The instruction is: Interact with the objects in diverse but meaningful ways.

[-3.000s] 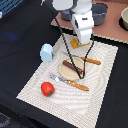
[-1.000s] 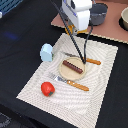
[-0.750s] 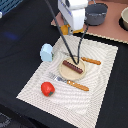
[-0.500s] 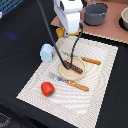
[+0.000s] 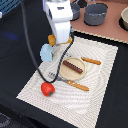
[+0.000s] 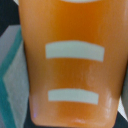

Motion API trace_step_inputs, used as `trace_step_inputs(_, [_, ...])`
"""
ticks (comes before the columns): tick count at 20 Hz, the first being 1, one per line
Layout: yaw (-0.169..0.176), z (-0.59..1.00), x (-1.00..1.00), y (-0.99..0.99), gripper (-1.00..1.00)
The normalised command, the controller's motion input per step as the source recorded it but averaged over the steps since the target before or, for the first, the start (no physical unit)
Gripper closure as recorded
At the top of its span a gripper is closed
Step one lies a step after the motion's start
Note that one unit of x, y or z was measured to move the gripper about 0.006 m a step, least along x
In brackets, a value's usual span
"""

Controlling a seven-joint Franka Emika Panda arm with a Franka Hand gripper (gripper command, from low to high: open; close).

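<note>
My white gripper (image 5: 61,41) holds the yellow-orange bread block (image 5: 51,39) up above the mat's far corner on the exterior view's left. In the wrist view the block (image 6: 75,65) fills the picture, orange with two pale stripes. My fingers do not show in either view. The pale blue carton (image 5: 46,52) stands just in front of the block. The dark brown sausage (image 5: 73,67) lies on the tan plate (image 5: 66,73). Near the mat's front corner sits the red tomato (image 5: 47,89).
A striped placemat (image 5: 100,90) carries the plate, two orange-handled pieces (image 5: 91,61) (image 5: 78,86), one of them a fork. Grey pots (image 5: 95,14) and a bowl (image 5: 124,17) stand on the tan surface behind. My arm's cable loops down beside the carton.
My gripper has closed on the bread block and lifted it. The other things have not moved.
</note>
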Motion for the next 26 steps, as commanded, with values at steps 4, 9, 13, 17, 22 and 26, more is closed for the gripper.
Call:
trace_step_inputs(4, [0.000, 0.00, -0.36, -0.87, 1.00])
trace_step_inputs(9, [0.000, 0.00, -0.36, -0.88, 1.00])
trace_step_inputs(13, [0.000, -0.03, -0.36, -0.87, 1.00])
trace_step_inputs(17, [0.000, -0.21, -0.35, -0.85, 1.00])
trace_step_inputs(22, [-0.005, -0.44, -0.06, -0.60, 1.00])
trace_step_inputs(26, [0.000, -0.48, 0.00, -0.33, 1.00])
